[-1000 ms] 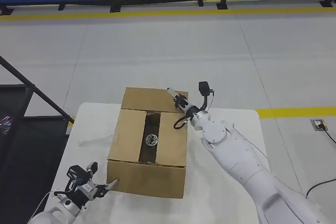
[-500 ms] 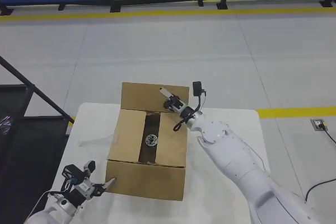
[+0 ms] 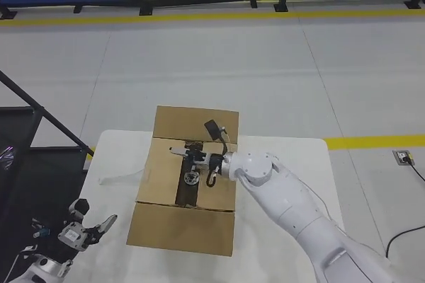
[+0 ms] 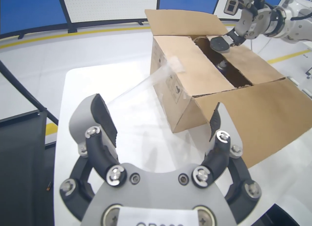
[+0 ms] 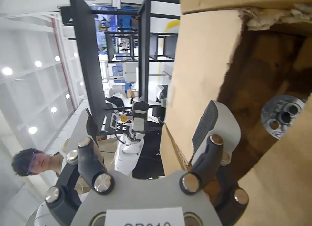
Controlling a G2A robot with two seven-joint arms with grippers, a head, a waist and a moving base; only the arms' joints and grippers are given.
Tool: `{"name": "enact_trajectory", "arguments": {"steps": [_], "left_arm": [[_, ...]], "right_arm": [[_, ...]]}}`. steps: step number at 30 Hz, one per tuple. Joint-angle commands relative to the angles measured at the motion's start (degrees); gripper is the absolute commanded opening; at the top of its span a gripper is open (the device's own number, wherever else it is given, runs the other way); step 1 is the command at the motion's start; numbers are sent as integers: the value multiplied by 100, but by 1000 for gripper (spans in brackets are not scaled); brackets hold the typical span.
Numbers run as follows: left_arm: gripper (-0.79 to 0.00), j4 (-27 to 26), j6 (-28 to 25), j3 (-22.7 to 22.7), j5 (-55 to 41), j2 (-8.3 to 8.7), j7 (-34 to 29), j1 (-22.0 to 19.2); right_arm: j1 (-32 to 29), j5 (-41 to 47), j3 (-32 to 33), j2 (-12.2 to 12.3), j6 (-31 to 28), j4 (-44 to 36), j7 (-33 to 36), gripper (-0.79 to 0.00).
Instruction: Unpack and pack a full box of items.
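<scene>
A brown cardboard box (image 3: 161, 170) stands mid-table with its two end flaps folded outward and its two long flaps lying nearly flat, a dark gap between them. A round metal part (image 3: 191, 177) lies inside, seen through the gap (image 5: 282, 117). My right gripper (image 3: 186, 151) is open over that gap. In the right wrist view (image 5: 151, 127) both fingers are above the box, the lower one just over the gap, and no flap's edge (image 5: 202, 66) lies between them. My left gripper (image 4: 158, 117) is open and holds nothing. It hovers off the box's near left corner (image 3: 92, 230).
A strip of clear tape (image 4: 156, 75) hangs from the box's side toward my left gripper. The white table (image 3: 117, 152) has free room left and right of the box. A black frame (image 3: 28, 113) stands beyond the table's left edge.
My right gripper swung from the far end flap inward to the centre gap. My left gripper drew back from the near flap's corner toward the table's near left.
</scene>
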Motion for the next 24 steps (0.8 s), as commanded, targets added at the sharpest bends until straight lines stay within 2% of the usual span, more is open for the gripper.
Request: {"name": "enact_trajectory", "arguments": {"steps": [1,5,10,24], "left_arm": [[0,85,330,45,80,-14,-42,-54],[0,233,482,213,-12,-35,-121,-183],[0,289,490,272,9,-41,-90,-211],[0,113,465,375,167,-52,3,-56]], "right_arm": [[-38,-154,-37,-32,197,-3,-252,0],[-93,-193,-86,-123,378,105,-333,0],[-100,-6,-52,-259,213,386,-304,0],[-31,1113,286,-620,-666,1162,781,0]]}}
